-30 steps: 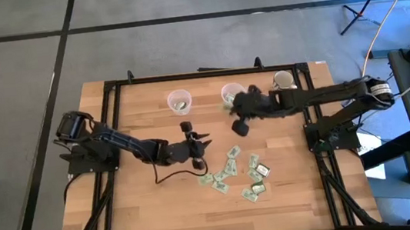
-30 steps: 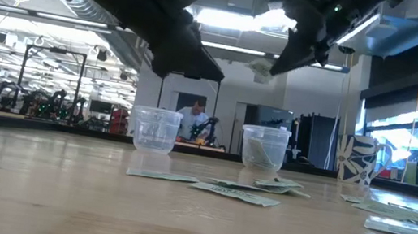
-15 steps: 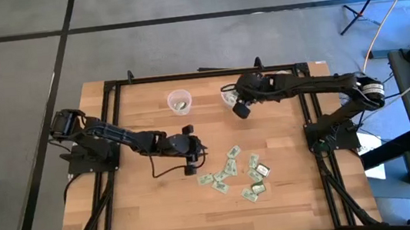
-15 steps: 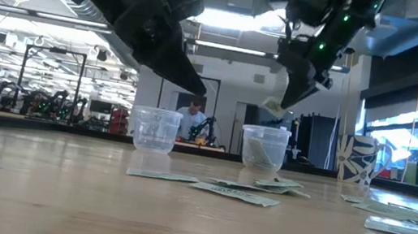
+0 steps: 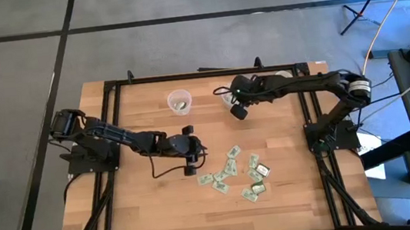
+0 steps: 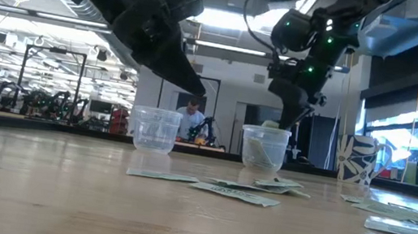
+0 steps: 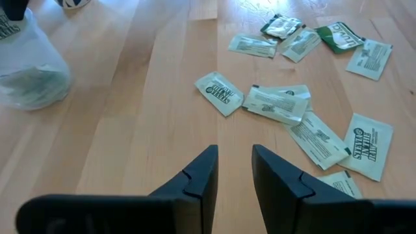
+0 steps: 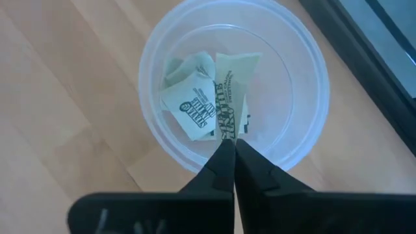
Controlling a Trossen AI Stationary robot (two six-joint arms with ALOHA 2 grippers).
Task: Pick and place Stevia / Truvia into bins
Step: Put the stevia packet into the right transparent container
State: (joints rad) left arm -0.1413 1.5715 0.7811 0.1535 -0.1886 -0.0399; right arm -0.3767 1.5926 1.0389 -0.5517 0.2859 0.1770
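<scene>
right gripper over cup, pinching a sachet; left gripper apart above the scatter

wooden table (image 5: 137, 200) in a black frame, a workshop hall with benches behind it; a person (image 6: 191, 118) sits far off past the cups. two clear cups in all. right gripper (image 8: 229, 151) hangs directly above one cup (image 8: 305, 78), fingers pressed together on the edge of a stevia sachet (image 8: 233, 91) that dangles below the tips, inside the rim. two more sachets (image 8: 188, 104) lie at this cup's bottom. a white patterned mug (image 6: 357, 159) stands just beyond that cup, near the table's edge.

left gripper (image 7: 233, 166) is over bare wood, fingers slightly apart with nothing between them. ahead of its tips lies the loose scatter (image 7: 279, 104): about ten sachets show in its wrist view, some overlapping, so the count is rough. nearest one (image 7: 220, 93) is just past the fingertips. second cup (image 7: 29, 71) stands off to one side of this gripper, well apart, with something pale inside. nothing lies between the fingers and the nearest sachets.
</scene>
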